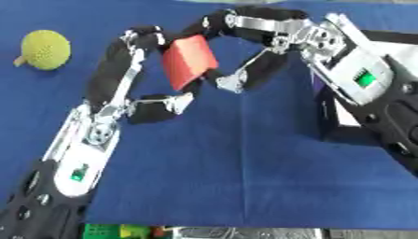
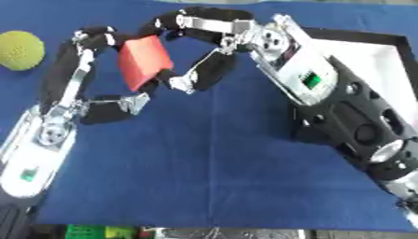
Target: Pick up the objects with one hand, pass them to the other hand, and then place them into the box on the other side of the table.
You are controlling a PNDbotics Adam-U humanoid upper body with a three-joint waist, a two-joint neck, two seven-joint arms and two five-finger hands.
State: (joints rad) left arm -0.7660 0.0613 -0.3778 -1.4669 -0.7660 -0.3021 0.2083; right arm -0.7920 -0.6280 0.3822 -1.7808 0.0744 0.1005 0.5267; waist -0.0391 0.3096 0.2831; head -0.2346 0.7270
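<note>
Both hands meet on the red block (image 1: pixel 189 60), held above the bench (image 1: pixel 245 177) mid-handover: left hand (image 1: pixel 130 70) curled round its left side, right hand (image 1: pixel 253 51) curled over its top and right. If the left lets go early, the block may drop short of the box (image 2: pixel 384 65) on the right, beside the right arm.

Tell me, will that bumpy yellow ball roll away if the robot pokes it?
Probably a little. The yellow ball looks round, so a push should start it rolling. Its bumpy skin and the small stub at its lower left may stop it soon, and the blue cloth under it would likely slow it too.
</note>
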